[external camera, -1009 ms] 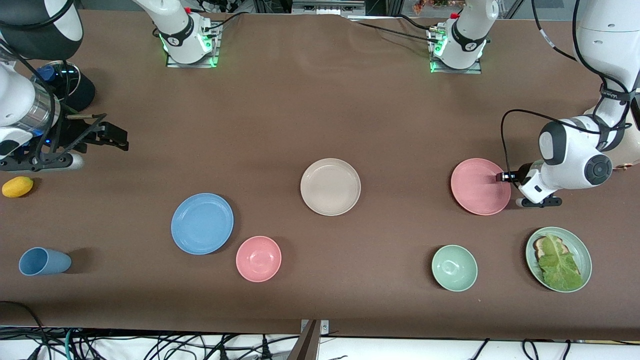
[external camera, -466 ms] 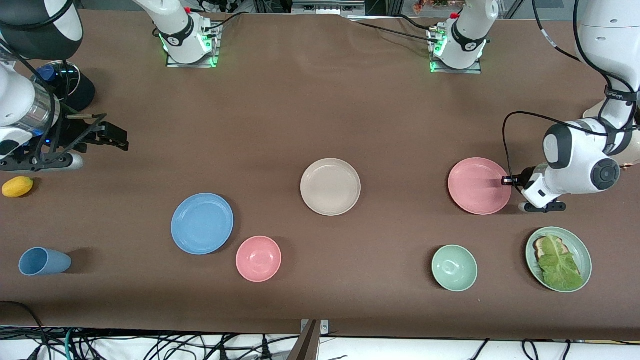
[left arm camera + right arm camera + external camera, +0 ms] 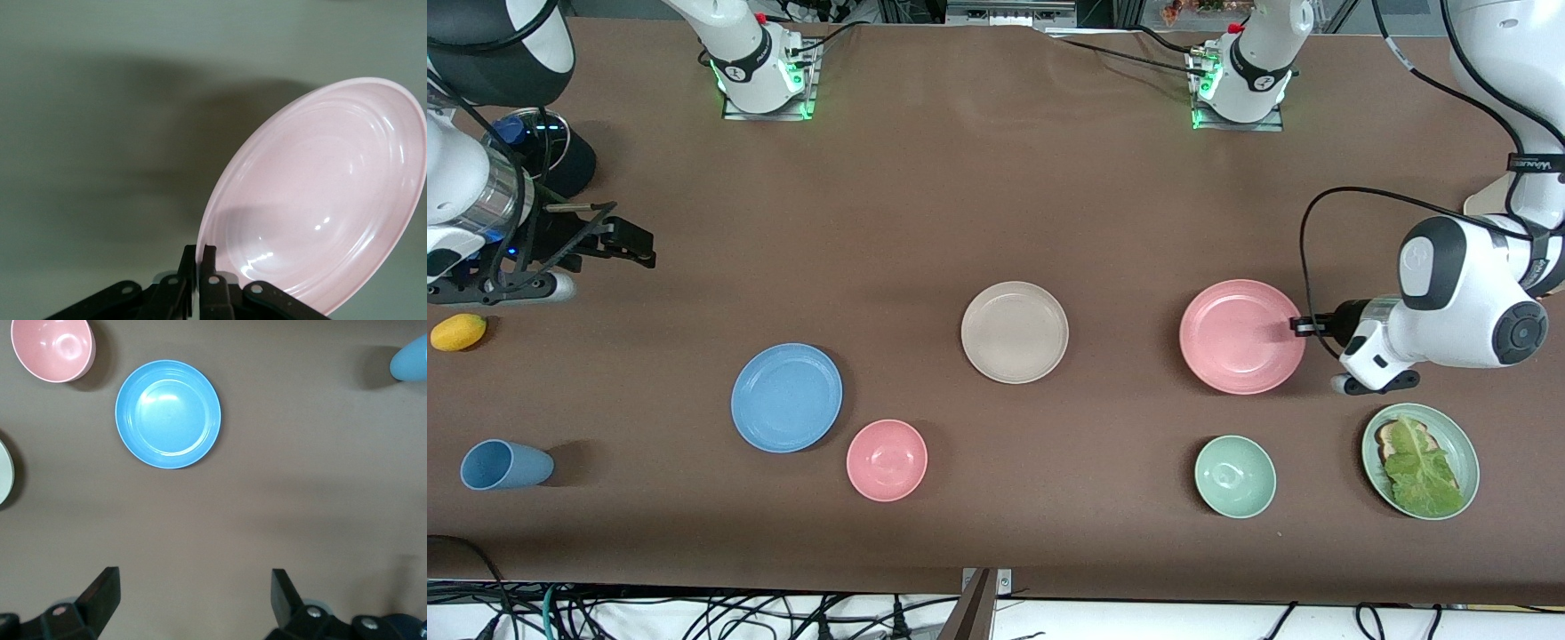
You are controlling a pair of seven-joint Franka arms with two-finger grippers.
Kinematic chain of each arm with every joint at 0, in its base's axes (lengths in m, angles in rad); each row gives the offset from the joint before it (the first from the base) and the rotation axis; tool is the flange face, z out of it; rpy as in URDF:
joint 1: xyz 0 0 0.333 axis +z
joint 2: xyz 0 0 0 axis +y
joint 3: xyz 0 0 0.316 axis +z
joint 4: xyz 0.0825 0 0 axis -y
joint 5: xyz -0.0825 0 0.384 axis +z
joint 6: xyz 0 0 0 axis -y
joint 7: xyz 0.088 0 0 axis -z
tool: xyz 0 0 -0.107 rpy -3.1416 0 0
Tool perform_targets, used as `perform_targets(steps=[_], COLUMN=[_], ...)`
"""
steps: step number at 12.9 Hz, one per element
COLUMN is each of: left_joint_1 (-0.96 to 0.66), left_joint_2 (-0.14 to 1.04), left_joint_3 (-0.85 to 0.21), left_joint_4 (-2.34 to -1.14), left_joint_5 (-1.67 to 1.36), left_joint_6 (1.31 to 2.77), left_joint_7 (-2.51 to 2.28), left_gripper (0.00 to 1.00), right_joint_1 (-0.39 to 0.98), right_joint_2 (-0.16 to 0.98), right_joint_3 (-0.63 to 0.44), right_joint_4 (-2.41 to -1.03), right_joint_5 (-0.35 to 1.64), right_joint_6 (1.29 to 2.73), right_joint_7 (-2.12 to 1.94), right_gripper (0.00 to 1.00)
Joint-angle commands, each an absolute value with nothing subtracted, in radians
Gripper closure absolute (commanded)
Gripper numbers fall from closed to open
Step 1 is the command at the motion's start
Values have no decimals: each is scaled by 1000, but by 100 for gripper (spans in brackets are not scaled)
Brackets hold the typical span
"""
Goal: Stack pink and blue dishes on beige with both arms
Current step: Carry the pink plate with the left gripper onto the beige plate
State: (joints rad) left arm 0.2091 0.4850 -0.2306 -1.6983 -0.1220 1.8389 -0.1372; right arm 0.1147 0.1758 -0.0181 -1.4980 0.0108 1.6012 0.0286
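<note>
Pink plate [image 3: 1240,336] tilted off the table, blue plate [image 3: 786,397] and beige plate [image 3: 1014,332] flat, apart.

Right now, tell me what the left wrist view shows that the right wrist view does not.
Only the left wrist view: the pink plate, tilted, its rim pinched in the shut left end effector.

Only the right wrist view: the blue plate flat on the table, the pink bowl, the blue cup, an edge of the beige plate, and the open right end effector.

Both: the brown table.
</note>
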Motion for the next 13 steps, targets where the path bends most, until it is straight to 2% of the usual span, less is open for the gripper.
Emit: perform_targets(steps=[1, 3, 7, 13], left_joint_1=[207, 174, -10, -172], left_joint_2=[480, 506, 597, 682], left_joint_3=[-320, -380, -379, -376], left_joint_4=[-1672, -1628, -1553, -1551], left_joint_5=[-169, -201, -204, -199], left_joint_6=[1815, 1824, 1877, 2042], left_joint_7=[-285, -395, -530, -687], left_gripper=[100, 100, 100, 100], right_joint_1=[107, 107, 107, 107], right_joint_2=[163, 163, 163, 163], right_joint_3=[-14, -14, -14, -14], right_joint_4=[-1508, -1508, -1508, -1509], right_joint_5=[14, 15, 15, 15], right_joint_6=[1605, 1606, 1605, 1603], right_joint_7=[18, 18, 20, 18], right_gripper=[0, 0, 0, 0])
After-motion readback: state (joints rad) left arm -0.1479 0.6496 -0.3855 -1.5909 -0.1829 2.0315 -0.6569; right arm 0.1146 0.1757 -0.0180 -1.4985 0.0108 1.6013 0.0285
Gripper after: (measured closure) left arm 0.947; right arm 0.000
